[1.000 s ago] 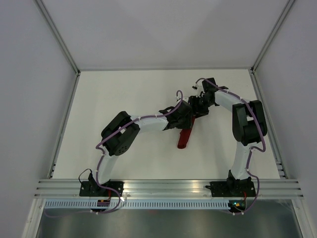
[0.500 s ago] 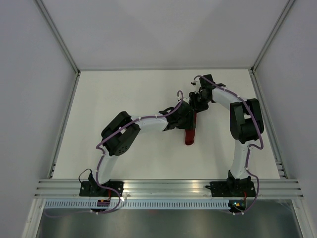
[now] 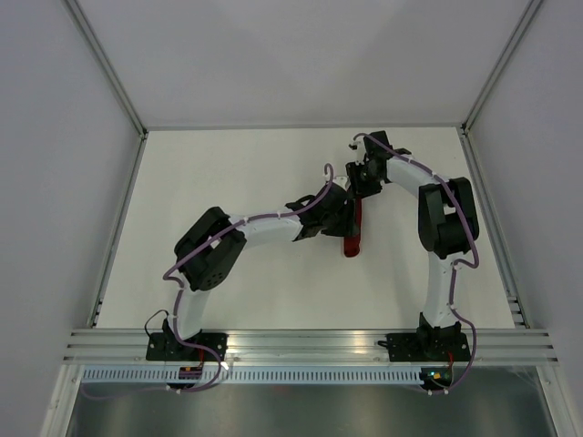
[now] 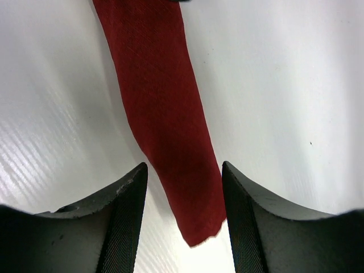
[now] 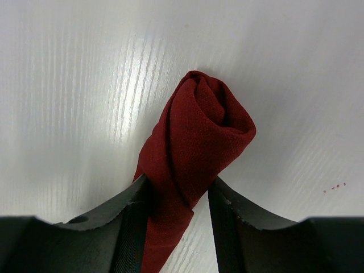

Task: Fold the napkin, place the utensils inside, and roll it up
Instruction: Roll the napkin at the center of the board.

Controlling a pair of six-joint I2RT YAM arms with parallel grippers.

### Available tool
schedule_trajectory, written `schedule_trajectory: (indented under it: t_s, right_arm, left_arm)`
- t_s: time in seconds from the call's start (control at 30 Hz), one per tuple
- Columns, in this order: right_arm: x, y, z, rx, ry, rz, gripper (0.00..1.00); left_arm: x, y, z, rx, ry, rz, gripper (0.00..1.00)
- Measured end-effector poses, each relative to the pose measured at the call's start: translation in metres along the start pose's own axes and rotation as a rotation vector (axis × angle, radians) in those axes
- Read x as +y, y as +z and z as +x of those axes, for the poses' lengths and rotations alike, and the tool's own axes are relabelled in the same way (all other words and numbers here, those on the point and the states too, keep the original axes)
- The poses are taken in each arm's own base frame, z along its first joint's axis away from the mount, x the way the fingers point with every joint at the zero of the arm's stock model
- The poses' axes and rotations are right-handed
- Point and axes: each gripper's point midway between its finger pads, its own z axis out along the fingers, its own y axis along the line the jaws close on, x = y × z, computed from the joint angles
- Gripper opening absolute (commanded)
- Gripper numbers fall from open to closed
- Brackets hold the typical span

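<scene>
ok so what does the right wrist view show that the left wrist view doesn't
Only the right wrist view: the napkin end-on, its spiral coil pinched in the right gripper. Only the left wrist view: the roll's long side and free tip inside the open left gripper. Both: maroon cloth lying on the white table.

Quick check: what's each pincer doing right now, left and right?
Left pincer: open, straddling the rolled napkin.
Right pincer: closed on the napkin's rolled end.
</scene>
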Motion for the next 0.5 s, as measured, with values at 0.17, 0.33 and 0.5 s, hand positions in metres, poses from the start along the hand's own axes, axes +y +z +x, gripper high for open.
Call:
schedule_trajectory:
  t_s: [0.17, 0.33, 0.5]
  right_arm:
    - [-0.003, 0.002, -0.007, -0.013, -0.010, 0.011, 0.53]
    - [-0.003, 0.003, -0.008, -0.014, -0.021, 0.011, 0.59]
    - [-0.003, 0.002, -0.009, -0.016, -0.026, 0.010, 0.63]
  left_arm:
    - [-0.004, -0.016, -0.003, -0.008, 0.011, 0.024, 0.60]
    - [-0.005, -0.028, -0.005, -0.015, 0.022, 0.037, 0.60]
    - [-0.004, -0.031, -0.004, -0.015, 0.030, 0.039, 0.60]
